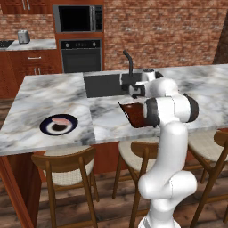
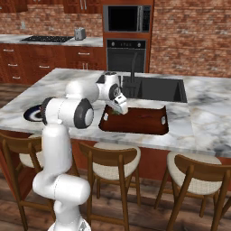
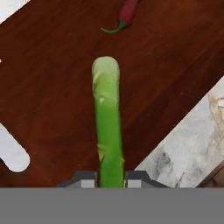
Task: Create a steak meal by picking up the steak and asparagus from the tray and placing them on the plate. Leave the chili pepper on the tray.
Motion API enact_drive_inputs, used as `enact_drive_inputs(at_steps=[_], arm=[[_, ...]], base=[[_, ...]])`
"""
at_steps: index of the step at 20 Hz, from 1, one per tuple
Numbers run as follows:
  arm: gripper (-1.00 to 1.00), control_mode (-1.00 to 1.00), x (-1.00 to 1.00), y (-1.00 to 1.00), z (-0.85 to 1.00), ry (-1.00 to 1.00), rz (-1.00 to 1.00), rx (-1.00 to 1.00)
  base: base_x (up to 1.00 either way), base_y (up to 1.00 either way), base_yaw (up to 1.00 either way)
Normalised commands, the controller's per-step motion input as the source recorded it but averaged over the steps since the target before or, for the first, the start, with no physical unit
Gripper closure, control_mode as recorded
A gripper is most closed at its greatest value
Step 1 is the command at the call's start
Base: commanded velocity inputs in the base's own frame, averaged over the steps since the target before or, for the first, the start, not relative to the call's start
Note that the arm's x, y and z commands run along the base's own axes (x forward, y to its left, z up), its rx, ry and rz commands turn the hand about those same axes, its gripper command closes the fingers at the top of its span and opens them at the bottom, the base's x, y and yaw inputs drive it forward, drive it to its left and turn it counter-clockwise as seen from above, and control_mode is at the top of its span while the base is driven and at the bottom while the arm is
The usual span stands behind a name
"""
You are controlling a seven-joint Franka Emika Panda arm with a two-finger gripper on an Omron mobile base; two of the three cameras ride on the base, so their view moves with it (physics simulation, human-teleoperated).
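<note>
The gripper has its jaws clamped on one end of the asparagus, just over the tray; held so near its tip, the stalk could swing or slip during the carry; beyond, the chili pepper; the arm is folded, hand angled down; the steak is on the plate, far left.

No readable text, labels, brands, numbers or signs appear anywhere. The oven and microwave fronts carry only small pale marks, too tiny and blurred to read as characters.
</note>
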Motion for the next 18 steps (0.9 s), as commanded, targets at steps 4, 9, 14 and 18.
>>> enact_drive_inputs(at_steps=[4, 9, 14, 18], arm=[[1.0, -1.0, -0.82, 0.85, 0.66, -0.27, 0.28, -0.04], [1.0, -1.0, -0.75, 0.79, 0.73, -0.29, 0.44, -0.04], [1.0, -1.0, -0.6, 0.8, 0.6, -0.14, 0.51, -0.05], [1.0, -1.0, -0.37, 0.9, 0.35, 0.0, 0.52, -0.04]], base=[[0.0, 0.0, 0.0], [0.0, 0.0, 0.0], [0.0, 0.0, 0.0], [0.0, 0.0, 0.0]])
